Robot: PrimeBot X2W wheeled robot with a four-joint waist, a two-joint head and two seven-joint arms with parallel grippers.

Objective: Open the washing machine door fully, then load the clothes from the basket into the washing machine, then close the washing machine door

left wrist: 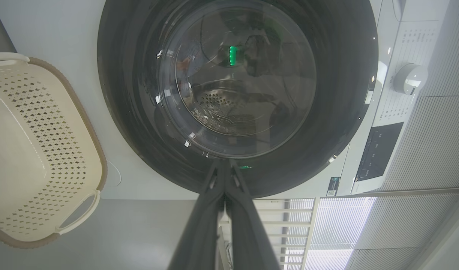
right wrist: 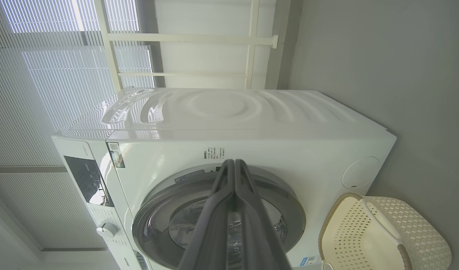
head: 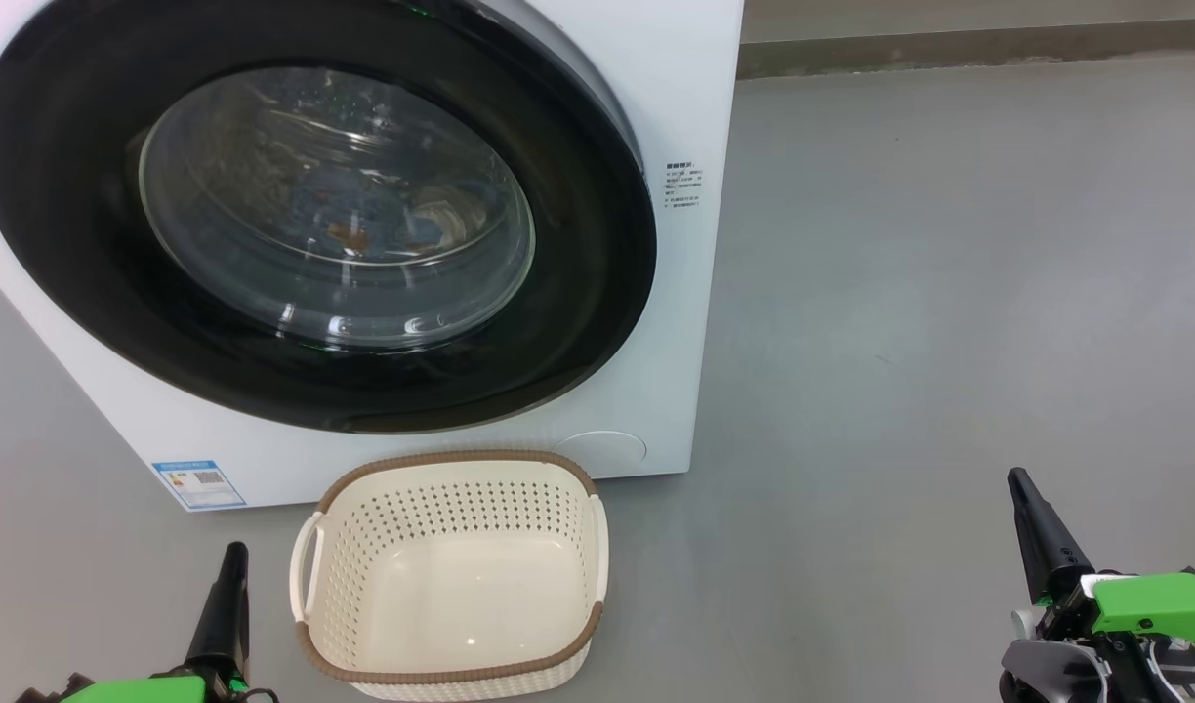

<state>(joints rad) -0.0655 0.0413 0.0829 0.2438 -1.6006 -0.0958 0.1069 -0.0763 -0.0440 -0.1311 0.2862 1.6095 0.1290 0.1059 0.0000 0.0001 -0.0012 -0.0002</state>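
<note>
the head view cuts the washing machine [head: 695, 78] at the top and the left, and the door [head: 597, 322] loses its upper rim there. behind the door's glass the clothes [head: 363, 232] are only dim blue and orange patches. the print on the blue label [head: 197, 483] is too small to read. in the left wrist view the left edge cuts the basket [left wrist: 101, 157].

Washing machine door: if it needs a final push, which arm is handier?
Probably left: the left gripper sits right below the door, while the right gripper hangs over the floor beyond the machine's edge.
</note>
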